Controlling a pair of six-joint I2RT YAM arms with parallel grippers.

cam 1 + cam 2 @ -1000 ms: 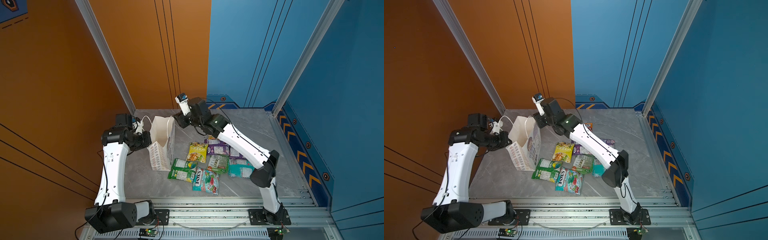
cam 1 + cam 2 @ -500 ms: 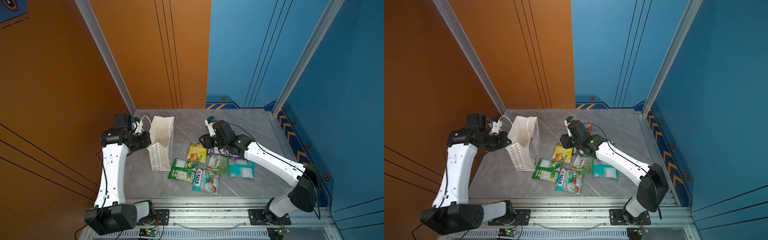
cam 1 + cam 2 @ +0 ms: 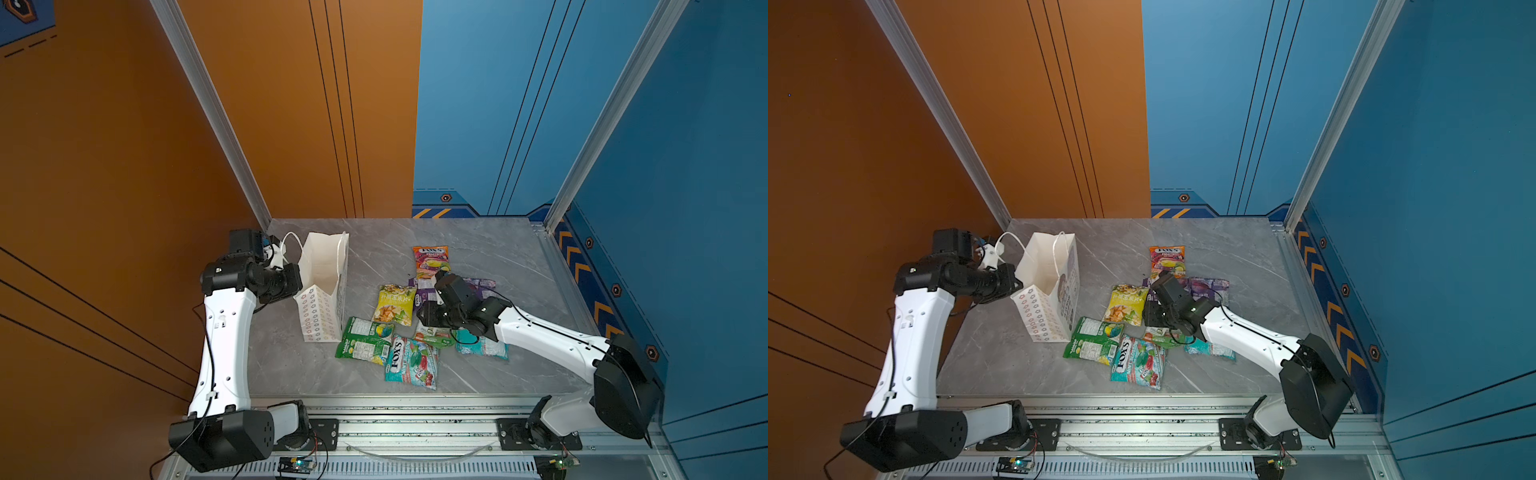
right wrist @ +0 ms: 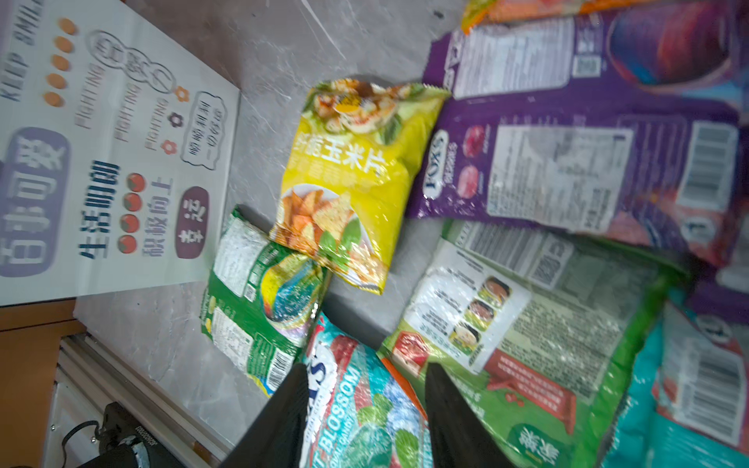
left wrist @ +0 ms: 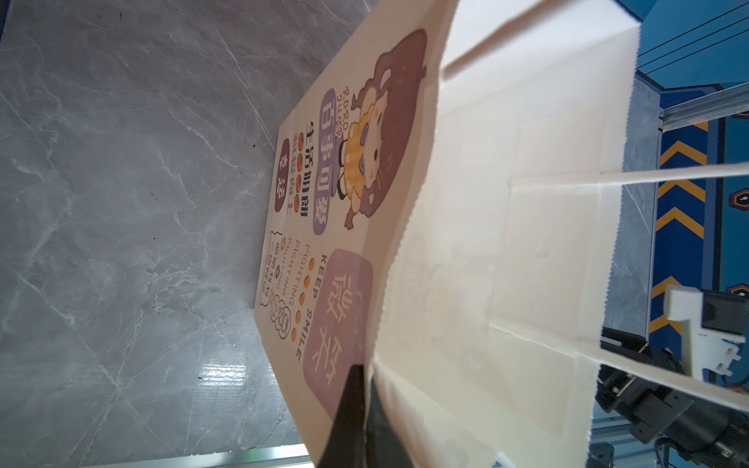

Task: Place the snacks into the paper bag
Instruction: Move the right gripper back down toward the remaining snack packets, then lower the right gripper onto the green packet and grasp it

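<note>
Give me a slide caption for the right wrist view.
Open right gripper hovering over snack packets beside the paper bag.

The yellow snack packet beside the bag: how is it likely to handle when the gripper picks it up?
The yellow snack packet looks puffed and crinkly, so it is probably light and would sag from a pinched edge. Its glossy film shows glare, so it may slip between the fingers. It lies flat on the table, so it is unlikely to roll.

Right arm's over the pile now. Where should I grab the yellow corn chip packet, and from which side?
Take the yellow packet by its side edge nearest the paper bag, coming straight down. It lies flat; that side faces bare table, while the opposite edge meets the purple packet.
</note>
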